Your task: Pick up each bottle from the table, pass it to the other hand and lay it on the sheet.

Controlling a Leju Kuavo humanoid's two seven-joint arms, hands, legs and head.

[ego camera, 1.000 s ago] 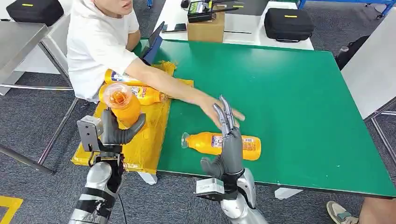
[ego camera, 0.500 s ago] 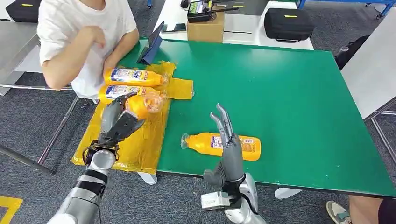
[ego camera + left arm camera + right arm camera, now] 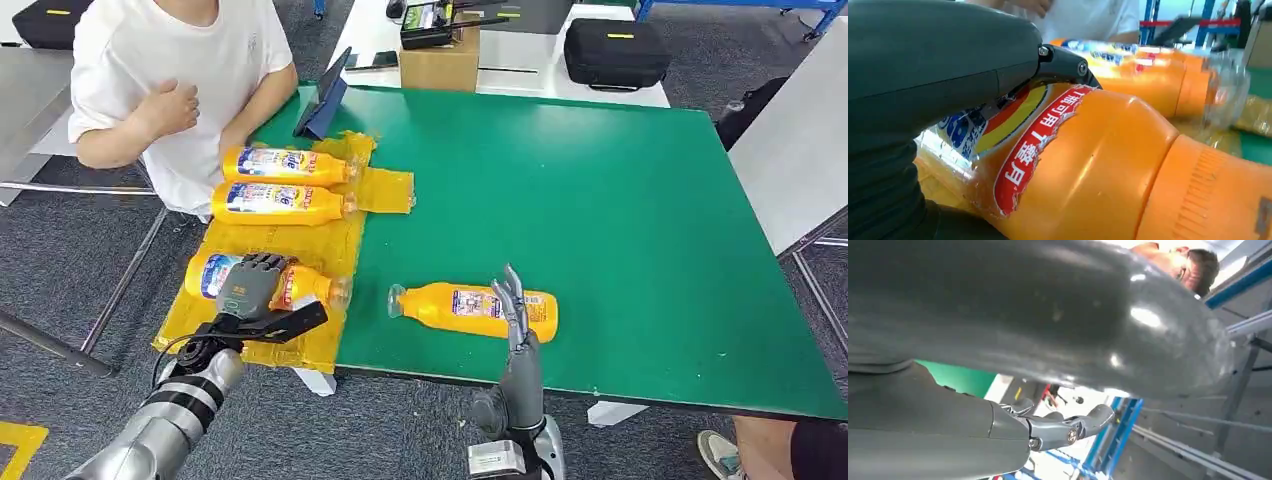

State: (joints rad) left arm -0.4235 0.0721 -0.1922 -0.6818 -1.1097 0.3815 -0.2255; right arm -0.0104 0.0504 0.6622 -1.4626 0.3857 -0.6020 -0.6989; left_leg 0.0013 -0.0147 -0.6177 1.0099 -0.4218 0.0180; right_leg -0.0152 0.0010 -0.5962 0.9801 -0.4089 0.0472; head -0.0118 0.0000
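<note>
Fingers (image 3: 262,266) of the left hand (image 3: 248,288) are draped over the label of an orange bottle (image 3: 300,287) that lies on its side on the yellow sheet (image 3: 250,241), cap end toward the green table (image 3: 620,210). The left wrist view shows a finger reaching over the label and the thumb low at the bottle's near side, so I'd say the hand is holding the bottle, not yet let go, though the bottle looks to be resting on the sheet.

Over at the table's near edge, the right hand (image 3: 517,305) stands upright with its fingers straight and slightly apart, holding nothing. It is just in front of a fourth orange bottle (image 3: 470,310), which lies on its side on the green surface, cap pointing toward the sheet. From where I stand I can't tell whether the fingertips touch it.

Farther up the sheet, two more orange bottles (image 3: 285,166) (image 3: 280,202) lie side by side, parallel, caps toward the table. A person in a white shirt (image 3: 170,70) sits just beyond them at the far corner, one hand drawn back to the chest.

My reading: two bottles are fully done, the third is down and only needs releasing, and one remains on the table. That last one would have to be picked up by the right hand, handed to the left, and laid on the sheet, where bare space remains near the front edge.
</note>
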